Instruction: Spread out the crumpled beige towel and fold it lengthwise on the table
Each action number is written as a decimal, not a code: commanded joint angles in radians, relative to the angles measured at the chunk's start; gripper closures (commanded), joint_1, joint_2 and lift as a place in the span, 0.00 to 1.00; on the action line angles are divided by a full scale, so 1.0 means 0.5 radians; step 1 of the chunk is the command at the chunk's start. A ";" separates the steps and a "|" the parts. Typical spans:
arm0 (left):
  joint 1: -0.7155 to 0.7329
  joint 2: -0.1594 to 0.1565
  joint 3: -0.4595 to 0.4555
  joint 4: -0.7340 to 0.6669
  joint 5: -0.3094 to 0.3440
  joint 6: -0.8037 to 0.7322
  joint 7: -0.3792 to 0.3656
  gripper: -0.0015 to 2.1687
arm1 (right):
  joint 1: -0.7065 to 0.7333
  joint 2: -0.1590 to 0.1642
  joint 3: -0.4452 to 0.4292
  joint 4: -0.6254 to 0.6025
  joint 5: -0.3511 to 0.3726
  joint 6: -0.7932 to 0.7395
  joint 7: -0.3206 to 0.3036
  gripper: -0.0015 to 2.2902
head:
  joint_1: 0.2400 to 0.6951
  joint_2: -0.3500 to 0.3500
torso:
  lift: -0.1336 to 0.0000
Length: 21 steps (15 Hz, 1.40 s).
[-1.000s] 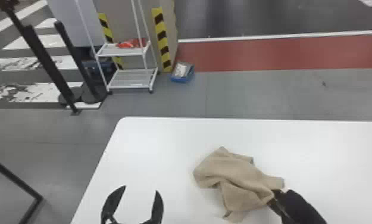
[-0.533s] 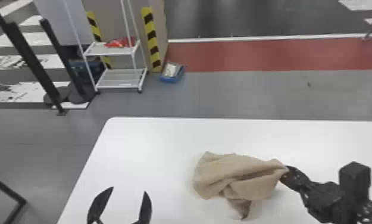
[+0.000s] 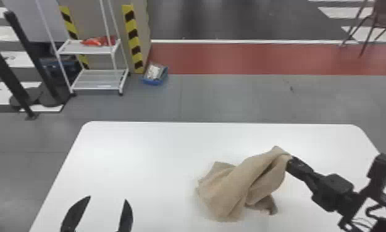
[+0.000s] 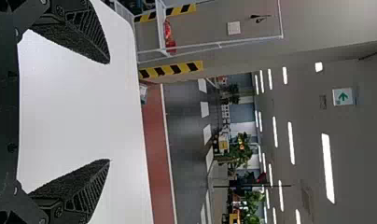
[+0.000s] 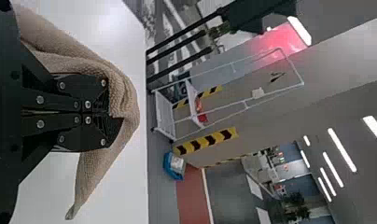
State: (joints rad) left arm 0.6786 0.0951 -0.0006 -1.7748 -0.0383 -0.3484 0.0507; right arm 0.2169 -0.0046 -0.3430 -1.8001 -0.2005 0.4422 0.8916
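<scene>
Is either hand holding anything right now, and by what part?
The right hand is closed on the beige towel, at the raised, bunched end toward the robot's right. The left hand is open and empty.

Looks rough, matt and nubbly in the textured cloth of the beige towel (image 3: 232, 191), smooth and softly glossy across the white table (image 3: 139, 160), grainy and matt on the inner faces of the left gripper (image 3: 107, 199), and matt, set with shiny metal screws (image 5: 87, 104), on the right gripper (image 3: 289, 162).
</scene>
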 commanded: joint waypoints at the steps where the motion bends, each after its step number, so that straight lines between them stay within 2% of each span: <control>1: -0.001 0.000 0.001 0.000 0.000 0.002 0.000 0.06 | -0.044 0.011 -0.035 -0.002 -0.351 0.035 0.079 0.74 | 1.00 0.54 | 1.00; 2: -0.001 0.000 0.004 0.003 0.003 0.002 0.003 0.06 | -0.044 0.011 -0.032 -0.002 -0.513 -0.076 0.134 0.74 | 1.00 0.54 | 1.00; 3: -0.001 0.000 0.007 0.006 0.003 0.002 0.000 0.06 | -0.047 0.011 -0.004 -0.002 -0.575 -0.088 0.134 0.74 | 1.00 0.55 | 1.00; 5: -0.007 0.000 0.013 0.012 0.006 0.002 0.000 0.06 | -0.105 0.011 0.143 -0.035 -0.455 -0.070 0.150 0.74 | 1.00 0.58 | 1.00; 8: -0.016 0.000 0.017 0.015 0.012 0.002 0.000 0.06 | -0.234 0.011 0.465 0.023 -0.338 -0.076 0.186 0.74 | 1.00 0.66 | 1.00; 10: -0.016 0.000 0.020 0.031 0.015 0.002 0.003 0.06 | -0.339 0.011 0.711 0.158 -0.062 -0.106 0.147 0.73 | 1.00 0.78 | 1.00; 12: -0.020 0.003 0.023 0.037 0.028 -0.004 0.000 0.06 | -0.418 0.011 0.886 0.342 0.134 -0.235 0.064 0.70 | 1.00 0.87 | 1.00; 13: -0.023 0.003 0.029 0.037 0.031 -0.004 0.003 0.06 | -0.452 0.011 0.962 0.443 0.217 -0.315 0.030 0.50 | 1.00 0.91 | 1.00; 14: -0.026 0.003 0.029 0.040 0.034 -0.004 0.003 0.06 | -0.480 0.011 1.002 0.532 0.284 -0.370 0.030 0.19 | 1.00 0.94 | 1.00; 15: -0.029 0.003 0.029 0.040 0.034 -0.004 0.003 0.06 | -0.514 0.011 1.042 0.615 0.346 -0.383 0.027 0.01 | 1.00 0.98 | 1.00; 17: -0.038 0.003 0.029 0.046 0.031 0.002 0.000 0.06 | -0.550 0.011 1.088 0.710 0.429 -0.419 -0.081 0.00 | 1.00 1.00 | 1.00; 19: -0.050 0.003 0.020 0.055 0.031 0.002 0.000 0.06 | -0.563 0.011 1.177 0.726 0.554 -0.419 -0.308 0.01 | 1.00 1.00 | 1.00; 20: -0.053 0.003 0.017 0.055 0.031 0.002 0.000 0.06 | -0.563 0.011 1.195 0.729 0.594 -0.419 -0.378 0.01 | 1.00 1.00 | 1.00; 21: -0.050 0.003 0.017 0.055 0.031 0.002 0.000 0.06 | -0.563 0.011 1.192 0.732 0.582 -0.419 -0.387 0.01 | 1.00 1.00 | 1.00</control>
State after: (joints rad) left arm 0.6539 0.0967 0.0084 -1.7475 -0.0230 -0.3473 0.0505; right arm -0.0636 -0.0046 0.2462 -1.4370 0.0802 0.2327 0.7017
